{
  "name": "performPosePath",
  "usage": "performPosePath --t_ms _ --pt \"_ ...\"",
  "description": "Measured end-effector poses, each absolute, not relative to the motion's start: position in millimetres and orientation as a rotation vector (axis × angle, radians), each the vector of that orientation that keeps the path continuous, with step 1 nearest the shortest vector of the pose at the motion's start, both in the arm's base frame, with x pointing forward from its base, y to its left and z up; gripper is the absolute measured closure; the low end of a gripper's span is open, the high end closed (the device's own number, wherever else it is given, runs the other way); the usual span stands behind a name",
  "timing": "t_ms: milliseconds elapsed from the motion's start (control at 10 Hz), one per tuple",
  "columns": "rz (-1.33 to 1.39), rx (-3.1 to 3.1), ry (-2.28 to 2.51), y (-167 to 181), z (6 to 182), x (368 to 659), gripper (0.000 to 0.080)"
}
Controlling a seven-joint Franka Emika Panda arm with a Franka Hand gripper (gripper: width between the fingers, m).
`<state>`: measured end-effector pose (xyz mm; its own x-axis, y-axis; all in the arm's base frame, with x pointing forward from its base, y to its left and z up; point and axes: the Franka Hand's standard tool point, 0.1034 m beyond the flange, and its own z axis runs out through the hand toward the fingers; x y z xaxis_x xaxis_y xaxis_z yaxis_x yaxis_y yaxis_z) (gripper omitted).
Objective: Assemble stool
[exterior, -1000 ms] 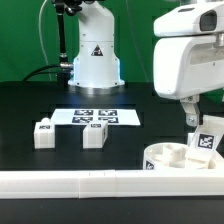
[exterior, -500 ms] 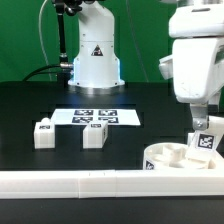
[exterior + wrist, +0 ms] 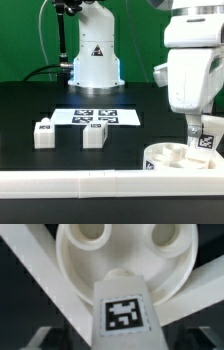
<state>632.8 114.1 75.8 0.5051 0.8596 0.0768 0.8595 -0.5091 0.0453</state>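
Seeing gripper (image 3: 200, 130) hanging low at right of exterior frame, straddling upright tagged leg (image 3: 207, 142) standing in seat (image 3: 168, 158) at lower right. Not resolving jaw contact: clamped or clear, cannot tell. Second leg (image 3: 42, 133) and third leg (image 3: 93, 134) sitting left of centre, just below marker board (image 3: 95, 117). Rail (image 3: 70, 182) running along bottom edge.

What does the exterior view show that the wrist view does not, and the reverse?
Only the exterior view: two loose legs and the marker board. Only the wrist view: two round holes in the seat, and the tag seen close up on the upright leg. Both: the seat, that upright leg at it and the long white rail.
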Motion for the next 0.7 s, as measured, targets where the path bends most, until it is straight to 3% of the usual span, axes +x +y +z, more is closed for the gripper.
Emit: performPosePath --t_ms 100,700 --pt "0.137 2.727 1.553 112.7 74.3 632.4 0.0462" --pt "0.135 2.808 1.416 111.0 74.2 632.6 0.0459"
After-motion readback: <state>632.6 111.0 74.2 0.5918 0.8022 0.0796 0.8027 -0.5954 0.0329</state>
